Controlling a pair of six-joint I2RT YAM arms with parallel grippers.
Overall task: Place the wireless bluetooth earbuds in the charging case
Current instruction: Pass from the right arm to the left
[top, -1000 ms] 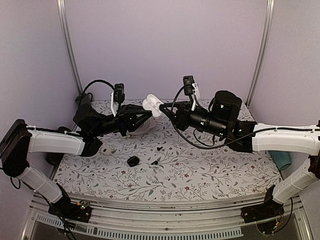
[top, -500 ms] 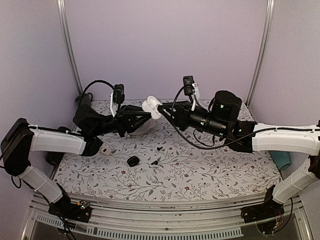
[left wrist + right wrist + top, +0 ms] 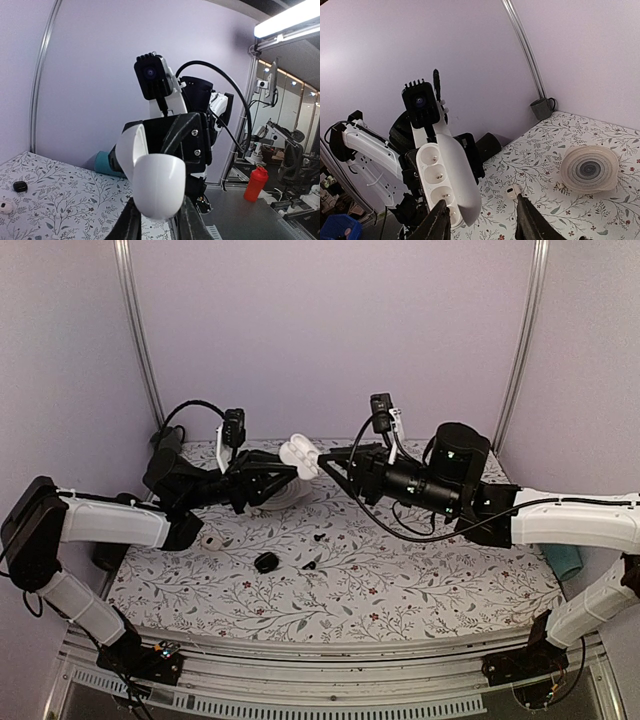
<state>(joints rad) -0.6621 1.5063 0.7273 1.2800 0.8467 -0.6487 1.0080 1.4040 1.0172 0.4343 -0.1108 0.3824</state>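
The left claw [image 3: 159, 224] is closed on the bottom of the charging case [image 3: 157, 186] and holds it high over the table [image 3: 430, 590]. The lid is flipped open, and the open side faces the other arm. The case is likely held this way so the right arm can reach the holes inside without it sliding around.

The right claw [image 3: 482, 220] sits just in front of the case. Its two fingers are apart and nothing is between them, so it has no earbud to put in yet.

One small white object with a dark spot lies on the table, just beside the left arm and well apart from the case. Some black bits [image 3: 266, 562] lie near it, and two of them look like earbuds. A round dish [image 3: 590, 169] rests on the table too.

Some things are hard to see. The holes in the case have small dark dots, and nothing sits in them. From above, the arms cover the table under the case. In both wrist views, the fingers are cut off at the bottom edge.
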